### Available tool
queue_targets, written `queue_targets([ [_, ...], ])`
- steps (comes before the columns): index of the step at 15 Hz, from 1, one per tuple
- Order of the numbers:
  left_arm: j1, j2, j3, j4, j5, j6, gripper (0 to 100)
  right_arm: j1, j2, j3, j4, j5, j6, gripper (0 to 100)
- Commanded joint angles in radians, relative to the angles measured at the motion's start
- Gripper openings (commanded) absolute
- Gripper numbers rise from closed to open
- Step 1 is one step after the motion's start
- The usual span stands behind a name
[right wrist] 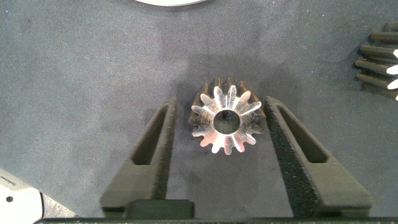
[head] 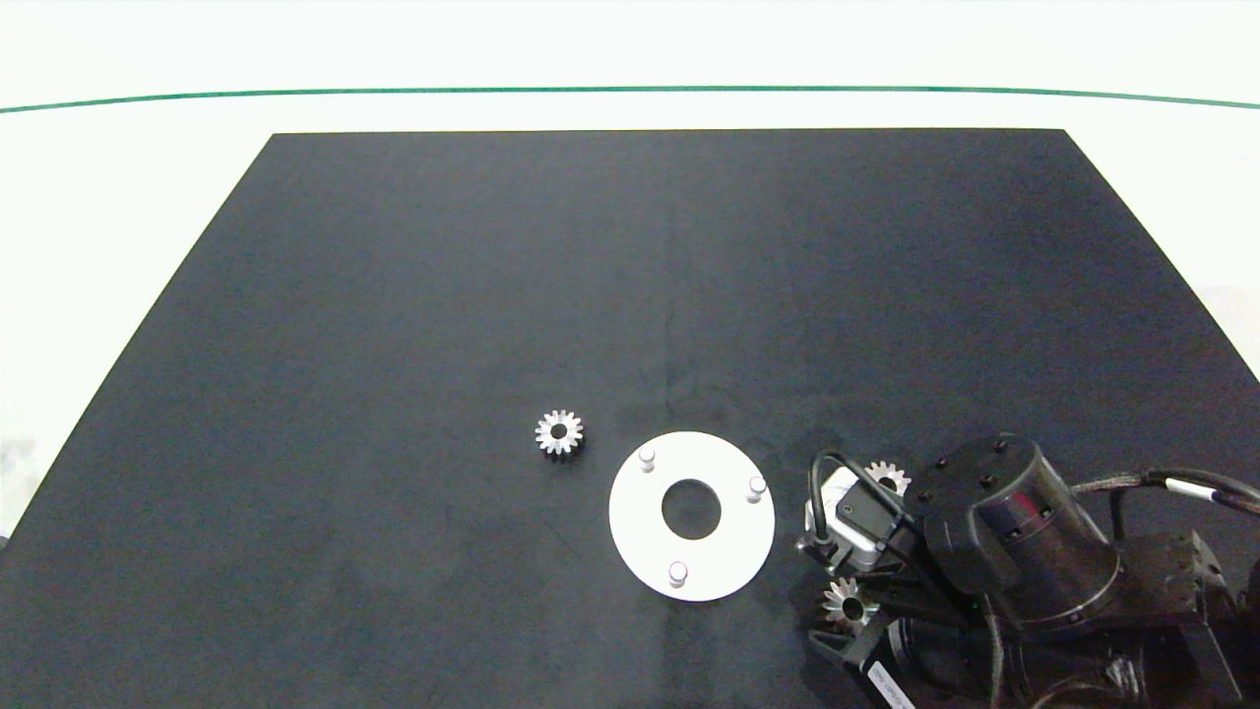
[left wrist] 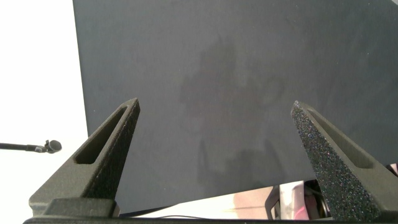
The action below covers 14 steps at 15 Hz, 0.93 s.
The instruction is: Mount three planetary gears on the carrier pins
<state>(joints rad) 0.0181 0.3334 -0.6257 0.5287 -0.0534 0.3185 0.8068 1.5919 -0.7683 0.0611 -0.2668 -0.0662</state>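
Observation:
The white disc (head: 640,522) lies on the black mat, and its three carrier pins (head: 647,458) (head: 756,486) (head: 677,572) are all bare. One planetary gear (head: 558,432) lies flat to the disc's left. A second gear (head: 889,477) sits right of the disc, half hidden by the right arm; it also shows in the right wrist view (right wrist: 380,59). The third gear (head: 849,603) (right wrist: 225,119) rests on the mat between the fingers of my right gripper (head: 849,609) (right wrist: 219,102), which is open with a thin gap on each side. My left gripper (left wrist: 214,112) is open over bare mat and holds nothing.
The black mat (head: 630,295) covers most of the white table (head: 98,197). The mat's edge (left wrist: 78,62) shows in the left wrist view. A green line (head: 630,89) runs across the far side. The disc's rim (right wrist: 168,2) lies just beyond the right fingers.

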Motion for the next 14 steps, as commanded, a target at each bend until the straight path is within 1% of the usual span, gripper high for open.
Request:
queue_targets([
  [1,0.000,0.003,-0.003,0.004,0.000,0.002,100,0.000,-0.003,0.000,0.000,-0.003,-0.001,48],
  [10,-0.001,0.015,-0.009,-0.004,-0.002,-0.001,100,-0.008,-0.001,0.001,0.006,-0.003,-0.004,30],
  [14,-0.001,0.015,-0.008,-0.010,-0.002,-0.001,100,-0.008,-0.001,0.001,0.006,0.001,-0.006,23],
])
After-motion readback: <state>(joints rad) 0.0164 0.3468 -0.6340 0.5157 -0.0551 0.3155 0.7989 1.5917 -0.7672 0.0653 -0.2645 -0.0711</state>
